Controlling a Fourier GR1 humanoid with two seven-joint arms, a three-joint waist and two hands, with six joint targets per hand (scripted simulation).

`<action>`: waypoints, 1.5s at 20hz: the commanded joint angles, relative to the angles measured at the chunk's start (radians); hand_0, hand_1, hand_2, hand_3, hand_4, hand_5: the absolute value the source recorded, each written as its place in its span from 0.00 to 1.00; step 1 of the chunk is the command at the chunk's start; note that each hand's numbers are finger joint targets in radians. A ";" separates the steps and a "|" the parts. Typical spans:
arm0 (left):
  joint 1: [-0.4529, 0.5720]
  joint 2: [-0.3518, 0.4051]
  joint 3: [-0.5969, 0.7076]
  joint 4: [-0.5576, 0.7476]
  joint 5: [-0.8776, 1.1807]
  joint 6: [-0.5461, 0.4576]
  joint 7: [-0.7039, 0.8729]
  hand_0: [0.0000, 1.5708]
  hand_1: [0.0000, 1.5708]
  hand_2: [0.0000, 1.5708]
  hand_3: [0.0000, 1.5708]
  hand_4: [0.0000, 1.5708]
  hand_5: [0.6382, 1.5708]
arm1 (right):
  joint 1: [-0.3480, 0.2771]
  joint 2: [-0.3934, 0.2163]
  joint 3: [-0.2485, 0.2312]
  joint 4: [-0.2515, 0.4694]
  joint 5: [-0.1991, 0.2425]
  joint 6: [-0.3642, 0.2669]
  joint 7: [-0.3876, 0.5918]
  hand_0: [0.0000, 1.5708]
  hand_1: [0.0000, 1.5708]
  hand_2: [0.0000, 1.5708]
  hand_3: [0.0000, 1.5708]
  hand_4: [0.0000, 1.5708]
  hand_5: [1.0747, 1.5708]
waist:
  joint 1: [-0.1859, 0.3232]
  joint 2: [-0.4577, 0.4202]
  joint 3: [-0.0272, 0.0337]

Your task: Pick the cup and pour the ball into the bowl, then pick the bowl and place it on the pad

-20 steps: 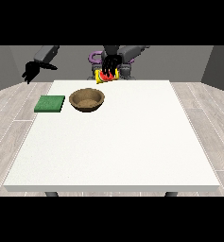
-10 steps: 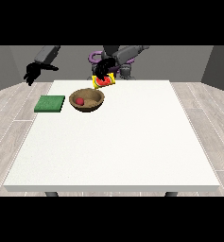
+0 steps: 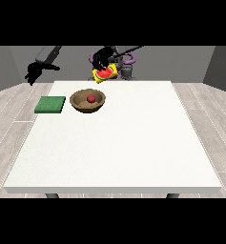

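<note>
Tabletop [image 3: 114, 143]: large, white, rectangular, on dark legs; most of its surface bare.

Floor [image 3: 12, 109]: pale grey wood-look planks on both sides of the tabletop. Walls [image 3: 181, 62]: plain grey.

Cup [image 3: 105, 74]: yellow with red markings, tipped on its side, mouth towards the camera. Held in the air above the far edge of the tabletop by the hand at the view's right [image 3: 101, 59], whose dark fingers curl down over it from above.

Bowl [image 3: 87, 100]: brown, wooden look, standing on the tabletop below and nearer the camera than those fingers.

Ball [image 3: 91, 98]: red, lying inside the bowl, near its middle.

Pad [image 3: 50, 104]: green, square, flat on the tabletop just beside the bowl, towards the view's left.

Hand at the view's left [image 3: 33, 72]: raised off the far left corner of the tabletop, holding nothing; whether its fingers are straight or curled cannot be told. The pad lies below it, nearer the camera.
</note>
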 commanded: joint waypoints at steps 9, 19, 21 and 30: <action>0.099 -0.009 0.196 -0.155 0.121 0.063 -0.052 0.00 0.00 1.00 1.00 0.84 0.78 | 0.004 -0.014 -0.017 0.035 -0.041 0.035 0.086 0.00 0.00 0.00 0.00 0.29 0.97 | 0.084 -0.002 -0.0033; 0.214 0.051 0.568 -0.280 0.569 0.261 -0.225 0.81 0.81 1.00 1.00 0.62 0.98 | -0.037 -0.022 -0.071 0.010 -0.086 -0.026 0.075 0.00 0.00 0.00 0.00 0.19 0.98 | 0.197 0.159 -0.0055; 0.226 0.011 0.634 -0.319 0.696 0.272 -0.264 0.79 0.79 1.00 0.79 0.58 0.97 | -0.029 -0.020 -0.085 0.009 -0.101 -0.013 0.048 0.00 0.00 0.00 0.00 0.14 0.99 | 0.203 0.197 -0.0053; 0.295 -0.008 0.730 -0.269 1.164 0.312 -0.498 0.00 0.00 0.00 0.00 0.25 0.98 | -0.182 0.035 -0.029 -0.078 -0.106 -0.021 0.150 0.00 0.00 0.00 0.00 0.27 0.99 | 0.098 0.340 -0.0053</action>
